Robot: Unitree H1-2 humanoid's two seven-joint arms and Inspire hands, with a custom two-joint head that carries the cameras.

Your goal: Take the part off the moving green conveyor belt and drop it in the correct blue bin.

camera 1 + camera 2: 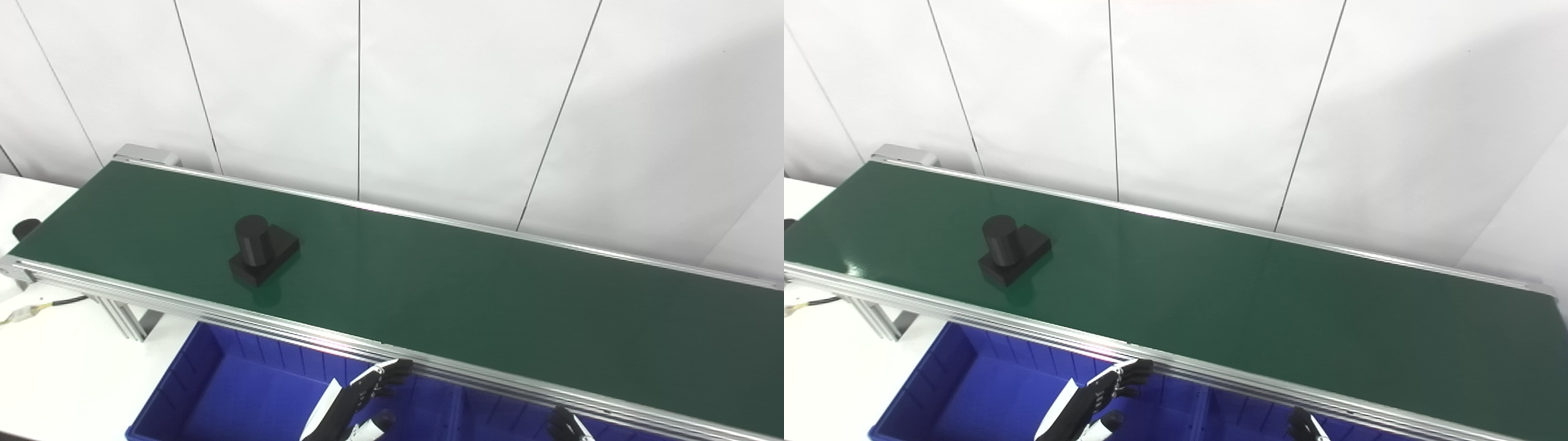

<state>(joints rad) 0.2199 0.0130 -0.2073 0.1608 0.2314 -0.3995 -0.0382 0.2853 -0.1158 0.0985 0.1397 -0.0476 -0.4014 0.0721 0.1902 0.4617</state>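
Observation:
A black part (262, 250), a flat block with an upright cylinder on it, sits on the green conveyor belt (459, 288) toward its left end; it also shows in the right eye view (1012, 249). My left hand (361, 401) is open and empty, fingers spread, below the belt's near rail over a blue bin (245, 392). Only the fingertips of my right hand (566, 424) show at the bottom edge, near a second blue bin (502, 413). Both hands are well apart from the part.
The belt's aluminium rail (306, 334) runs between the hands and the part. A white table (55, 367) with a cable (37, 308) lies at the left. White wall panels stand behind the belt.

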